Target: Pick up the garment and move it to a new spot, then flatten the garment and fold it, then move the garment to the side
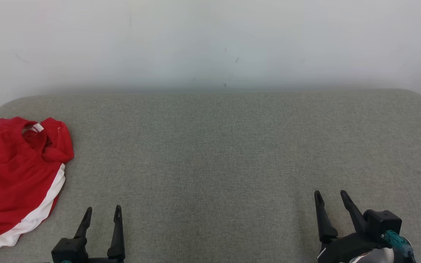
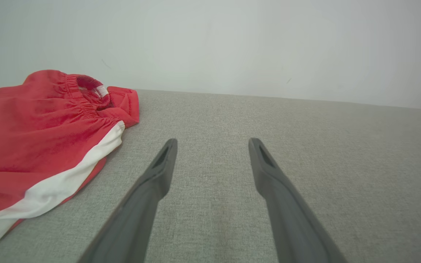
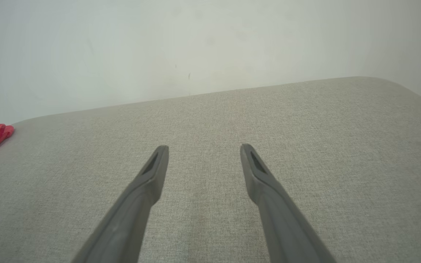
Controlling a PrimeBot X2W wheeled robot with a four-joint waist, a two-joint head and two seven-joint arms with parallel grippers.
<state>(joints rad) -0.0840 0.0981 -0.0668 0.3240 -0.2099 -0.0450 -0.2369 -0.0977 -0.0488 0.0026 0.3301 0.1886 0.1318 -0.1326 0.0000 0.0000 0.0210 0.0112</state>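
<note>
Leftward, the garment (image 1: 13, 171) lies near the edge of the cushion (image 1: 210, 146).

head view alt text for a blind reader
A red garment with a white stripe lies rumpled at the left edge of a grey fabric surface. The left gripper and right gripper rise from the bottom, open and empty.

Rumpled red garment (image 1: 9, 175), white-striped, apparently shorts, far left.

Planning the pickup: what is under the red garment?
The red garment lies on the grey fabric surface, which shows beside it. Anything beneath the cloth itself is covered, so I cannot tell.
</note>
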